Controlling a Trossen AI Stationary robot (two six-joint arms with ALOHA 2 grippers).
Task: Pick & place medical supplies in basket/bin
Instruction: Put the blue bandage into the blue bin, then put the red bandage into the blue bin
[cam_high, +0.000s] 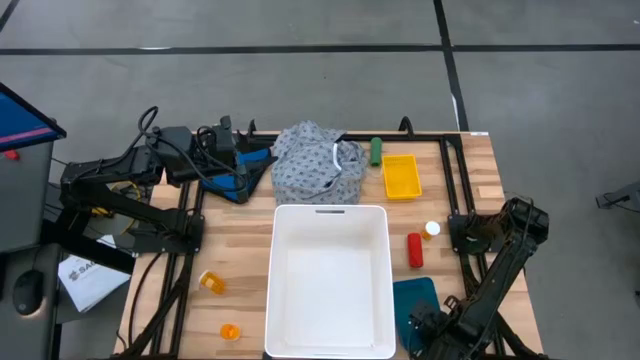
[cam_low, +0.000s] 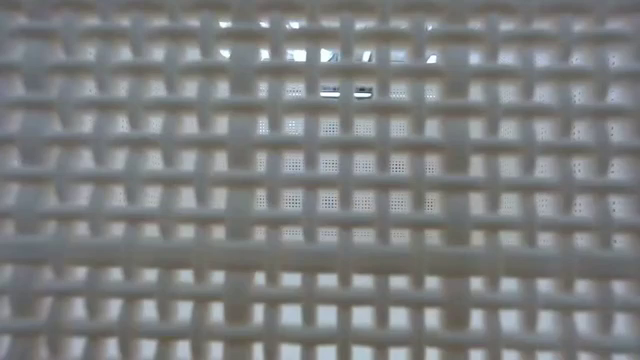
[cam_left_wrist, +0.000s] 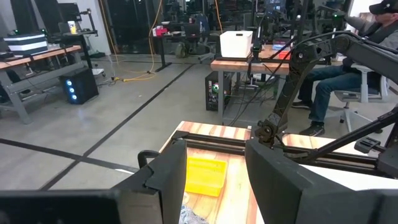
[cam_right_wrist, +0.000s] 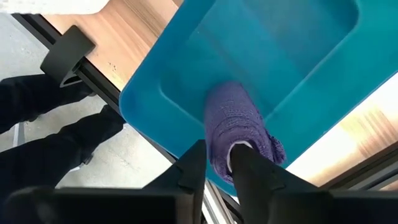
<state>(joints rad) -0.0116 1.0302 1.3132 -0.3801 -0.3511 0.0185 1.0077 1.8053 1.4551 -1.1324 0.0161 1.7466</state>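
From above, you see the white basket (cam_high: 330, 280) at the near middle of the wooden surface (cam_high: 250, 250), with nothing inside. Beyond its far rim lies the dotted fabric garment (cam_high: 315, 165); right of that stand a green cylinder (cam_high: 376, 151) and a yellow tray (cam_high: 400, 176), which shows nothing in it. A red cylinder (cam_high: 415, 250) lies just right of the basket, with 1 white-capped pill bottle (cam_high: 432, 229) beside it, and 2 orange pill bottles (cam_high: 212, 283) lie left of the basket. The teal tray (cam_high: 415, 300) sits at the near right, the right arm bent low over it.

The low view gives you only the basket's lattice wall.

Your left pincer (cam_left_wrist: 214, 180) hangs released over the far edge, empty.

Your right pincer (cam_right_wrist: 214, 165) has its fingers around the purple cylinder (cam_right_wrist: 233, 121), which rests in the teal tray (cam_right_wrist: 298, 56).
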